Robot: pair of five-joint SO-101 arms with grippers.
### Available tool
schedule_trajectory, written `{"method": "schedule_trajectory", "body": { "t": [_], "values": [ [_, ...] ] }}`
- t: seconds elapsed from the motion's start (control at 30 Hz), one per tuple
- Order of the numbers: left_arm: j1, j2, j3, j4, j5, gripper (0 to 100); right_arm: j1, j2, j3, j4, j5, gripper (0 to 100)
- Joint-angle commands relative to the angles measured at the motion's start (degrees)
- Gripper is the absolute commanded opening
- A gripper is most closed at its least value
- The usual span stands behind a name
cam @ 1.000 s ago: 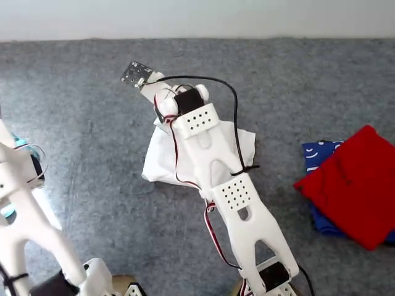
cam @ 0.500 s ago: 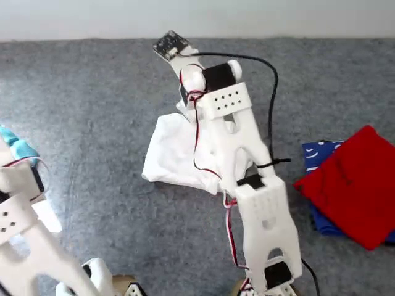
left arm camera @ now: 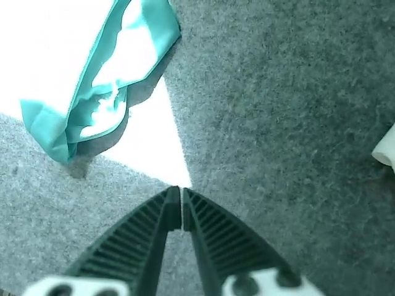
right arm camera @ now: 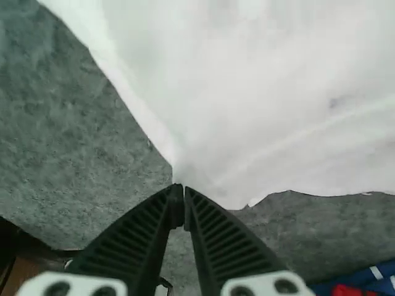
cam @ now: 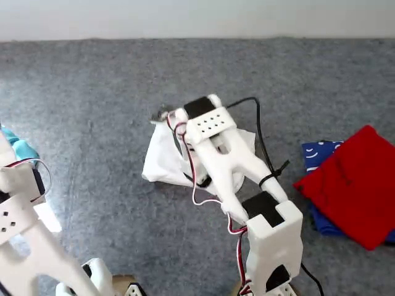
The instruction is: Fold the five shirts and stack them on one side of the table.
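We are hovering our right gripper (right arm camera: 180, 191) at the edge of the white shirt (right arm camera: 259, 92), fingers pressed together; whether any cloth is pinched we cannot tell. Our left gripper (left arm camera: 182, 192) is hanging closed and empty over the mat (left arm camera: 296, 92) near the teal shirt (left arm camera: 99, 105). The red shirt (cam: 355, 185) is lying on the blue shirt (cam: 315, 154).

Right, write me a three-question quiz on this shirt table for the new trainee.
1. True or false: the red shirt lies on top of the blue shirt.
2. The tips of the right gripper sit at the edge of which shirt? A) yellow shirt B) white shirt C) red shirt
3. Fill in: the jaws of the left gripper are ____.
Key: 1 true; 2 B; 3 shut.
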Motion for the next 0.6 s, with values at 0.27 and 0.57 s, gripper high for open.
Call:
{"method": "schedule_trajectory", "body": {
  "t": [0.27,0.57],
  "values": [
    [-0.4,-1.2,-0.3,1.0,-0.8,1,13.0,-0.9,5.9,-4.9,5.2,0.9],
    [-0.4,-1.2,3.7,1.0,-0.8,1,5.0,-12.8,-0.6,-4.1,-4.9,0.9]
  ]
}}
